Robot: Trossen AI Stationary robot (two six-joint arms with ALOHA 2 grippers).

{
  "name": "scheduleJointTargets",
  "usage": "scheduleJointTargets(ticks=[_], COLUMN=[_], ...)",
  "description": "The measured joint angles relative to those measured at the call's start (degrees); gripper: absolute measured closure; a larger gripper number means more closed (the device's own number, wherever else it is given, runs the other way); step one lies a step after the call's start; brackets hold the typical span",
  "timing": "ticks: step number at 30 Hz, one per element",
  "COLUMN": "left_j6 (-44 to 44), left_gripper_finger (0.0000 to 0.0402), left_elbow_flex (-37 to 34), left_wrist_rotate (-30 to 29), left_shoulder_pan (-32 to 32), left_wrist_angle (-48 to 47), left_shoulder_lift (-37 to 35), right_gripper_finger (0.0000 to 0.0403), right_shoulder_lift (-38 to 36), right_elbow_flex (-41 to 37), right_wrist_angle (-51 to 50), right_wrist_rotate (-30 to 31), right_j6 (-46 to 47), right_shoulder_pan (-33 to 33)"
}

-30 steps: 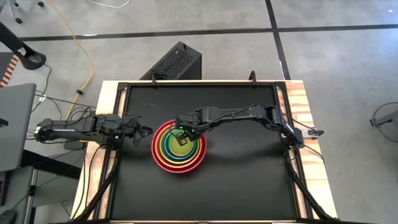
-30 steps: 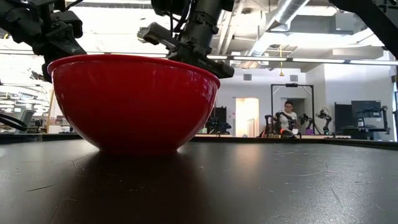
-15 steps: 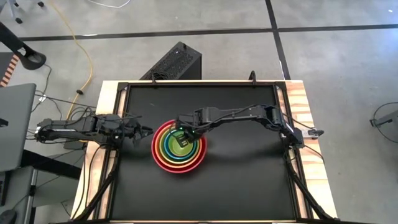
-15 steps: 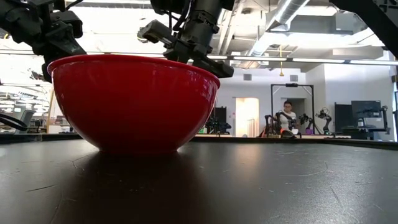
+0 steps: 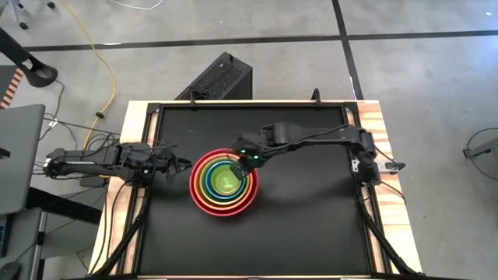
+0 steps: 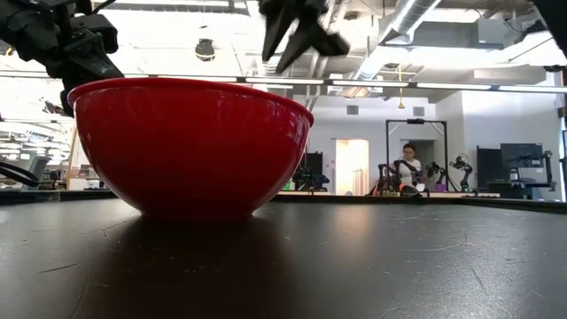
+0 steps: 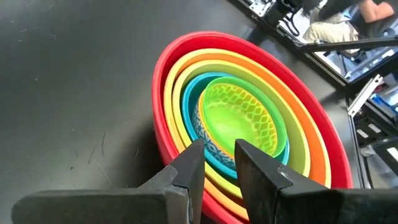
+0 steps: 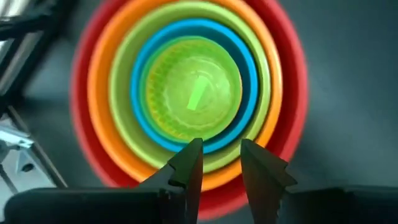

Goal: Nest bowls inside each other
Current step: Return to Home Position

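The bowls stand nested in one stack at the table's middle left. The big red bowl [image 5: 223, 210] is outermost and rests on its base [image 6: 188, 209]. Orange [image 8: 99, 93], lime-yellow [image 8: 121, 62] and teal blue [image 8: 138, 74] bowls follow inward. The bright green bowl [image 8: 193, 93] sits innermost. My right gripper [image 5: 247, 162] hangs open above the stack's far right rim, with nothing between its fingers [image 8: 186, 165]. My left gripper [image 5: 184, 164] waits just left of the stack, slightly open and touching nothing [image 7: 219, 168].
Black tabletop [image 5: 311, 218] lies free to the right of and nearer than the stack. Wooden strips [image 5: 377, 132] edge the table. A black box [image 5: 218, 78] stands on the floor beyond the far edge. A person [image 6: 409, 164] sits far back in the room.
My right gripper has let go of the green bowl and risen out of the stack. The green bowl stays seated in the middle of the stack.
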Motion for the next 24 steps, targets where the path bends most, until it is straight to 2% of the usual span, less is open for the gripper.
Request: scheduleJointTargets(ticks=[5, 9, 14, 18, 24], left_j6=[3.41, 6.65, 11.03, 13.16, 15.62], left_gripper_finger=[0.0325, 0.0325, 0.0325, 0.0325, 0.0325], left_elbow_flex=[0.00, 0.00, 0.00, 0.00, 0.01], left_wrist_rotate=[0.05, 1.87, 4.01, 3.96, 2.50], left_shoulder_pan=[0.00, 0.00, -0.01, 0.00, -0.02], left_wrist_angle=[2.08, 7.11, 13.78, 19.02, 23.12], left_shoulder_lift=[-0.02, -0.09, -0.11, -0.11, -0.11], right_gripper_finger=[0.0275, 0.0275, 0.0276, 0.0284, 0.0301], right_shoulder_lift=[-6.06, -10.53, -16.33, -23.85, -39.46], right_elbow_flex=[0.00, -1.00, -6.69, -17.65, -43.98], right_wrist_angle=[-2.67, -2.93, 2.97, 12.69, 37.81], right_wrist_rotate=[5.18, 7.48, 7.47, 9.69, 8.75], right_j6=[-4.37, -11.95, -17.11, -19.15, -25.05], right_shoulder_pan=[2.68, 5.64, 9.66, 11.74, 10.93])
